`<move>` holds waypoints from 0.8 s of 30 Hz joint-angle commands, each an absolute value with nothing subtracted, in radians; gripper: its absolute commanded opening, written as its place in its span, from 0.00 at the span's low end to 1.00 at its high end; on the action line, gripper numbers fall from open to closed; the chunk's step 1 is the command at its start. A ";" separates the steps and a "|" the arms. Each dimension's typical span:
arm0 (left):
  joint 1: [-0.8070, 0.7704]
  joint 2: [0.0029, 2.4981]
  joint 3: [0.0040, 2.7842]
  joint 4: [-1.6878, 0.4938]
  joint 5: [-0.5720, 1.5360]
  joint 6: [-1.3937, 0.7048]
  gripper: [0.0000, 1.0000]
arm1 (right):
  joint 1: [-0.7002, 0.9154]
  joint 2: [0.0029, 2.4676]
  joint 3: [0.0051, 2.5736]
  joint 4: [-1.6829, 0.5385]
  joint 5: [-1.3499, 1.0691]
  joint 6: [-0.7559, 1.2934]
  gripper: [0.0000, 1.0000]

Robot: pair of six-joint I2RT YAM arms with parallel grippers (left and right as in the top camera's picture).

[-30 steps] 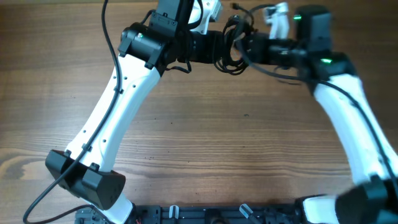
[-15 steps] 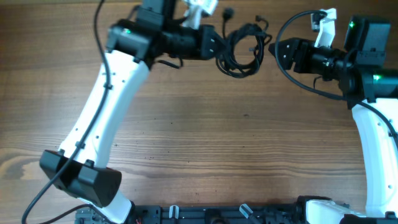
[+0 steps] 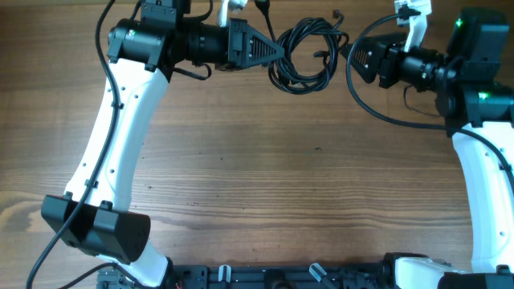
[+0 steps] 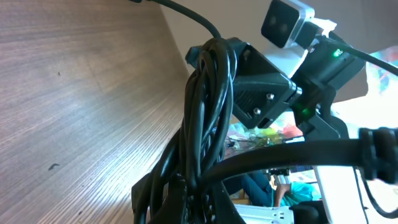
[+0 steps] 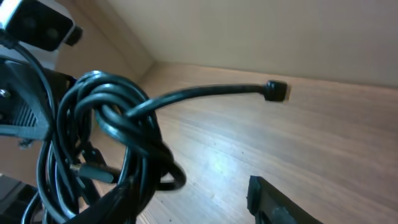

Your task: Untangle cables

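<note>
We see a table (image 3: 265, 160) of brown wood with dark grain lines; it looks smooth, and it shines a little where light hits it. The cables (image 3: 303, 50) look like black rubber or plastic, smooth and a bit glossy, with bright streaks on their curves. The arms (image 3: 120, 136) wear white shells that look like hard, smooth plastic, and their joints are black and dull. The left gripper (image 3: 283, 50) and the right gripper (image 3: 354, 60) look like black matt plastic, and we spot small shiny metal screws (image 4: 268, 96) on the right one. The wall (image 5: 261, 31) behind is pale, plain and matt.
</note>
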State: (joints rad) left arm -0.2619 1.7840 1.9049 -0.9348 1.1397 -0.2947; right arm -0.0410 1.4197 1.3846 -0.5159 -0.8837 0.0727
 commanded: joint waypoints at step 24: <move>-0.327 1.769 1.917 -0.928 1.176 -0.323 0.04 | 0.091 1.485 1.393 -0.340 -0.725 0.345 0.04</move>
